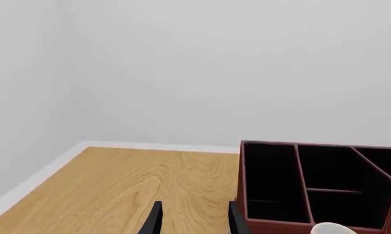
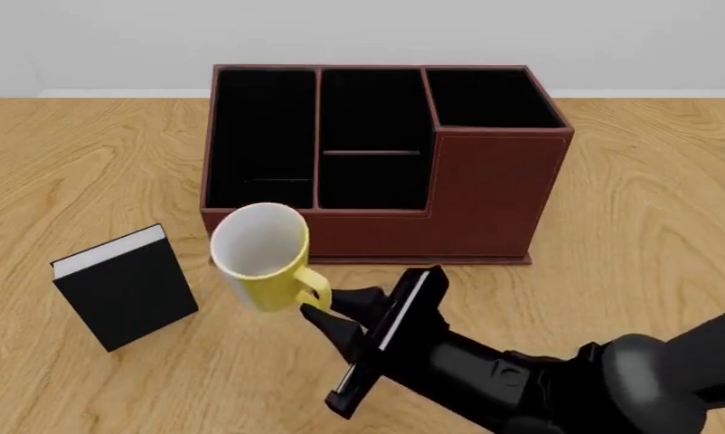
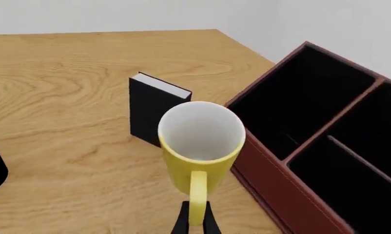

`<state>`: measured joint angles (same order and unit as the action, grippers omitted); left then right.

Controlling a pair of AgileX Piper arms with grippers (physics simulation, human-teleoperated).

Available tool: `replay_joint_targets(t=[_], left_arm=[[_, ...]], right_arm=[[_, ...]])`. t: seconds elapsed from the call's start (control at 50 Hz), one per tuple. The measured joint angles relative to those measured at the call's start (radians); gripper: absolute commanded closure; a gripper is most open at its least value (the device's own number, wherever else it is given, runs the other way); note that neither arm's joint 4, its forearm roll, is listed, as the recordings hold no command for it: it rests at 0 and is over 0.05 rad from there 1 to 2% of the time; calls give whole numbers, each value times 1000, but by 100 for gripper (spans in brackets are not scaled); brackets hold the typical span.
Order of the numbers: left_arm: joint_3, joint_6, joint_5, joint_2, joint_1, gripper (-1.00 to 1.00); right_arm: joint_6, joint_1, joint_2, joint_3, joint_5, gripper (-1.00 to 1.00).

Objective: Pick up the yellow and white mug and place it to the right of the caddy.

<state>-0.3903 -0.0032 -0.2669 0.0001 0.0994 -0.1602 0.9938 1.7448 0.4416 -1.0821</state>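
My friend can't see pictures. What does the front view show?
The right gripper holds a yellow and white mug by its handle, in front of a big red-brown caddy with black compartments. A small black book stands on the wooden table to the mug's left.

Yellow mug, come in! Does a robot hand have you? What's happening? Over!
Right hand shut on the yellow mug, gripping its handle. Left hand open, empty. Mug at the caddy front-left; caddy's tall corner lies between mug and goal side.
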Motion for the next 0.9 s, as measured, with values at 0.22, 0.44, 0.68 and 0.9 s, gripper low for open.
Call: replay_joint_targets(t=[0.22,0.44,0.68,0.9], left_arm=[[-19,3,-9,0,-4,-100],[-61,0,-30,0,-1,-100],[-90,-1,-48,0,19,-100],[-91,-1,-49,0,9,-100]], right_arm=[[-8,-22,-177,-67,71,100],[-23,-55,-336,-117,149,100],[-32,-104,-504,-154,255,100],[-39,-155,-669,-160,391,100]])
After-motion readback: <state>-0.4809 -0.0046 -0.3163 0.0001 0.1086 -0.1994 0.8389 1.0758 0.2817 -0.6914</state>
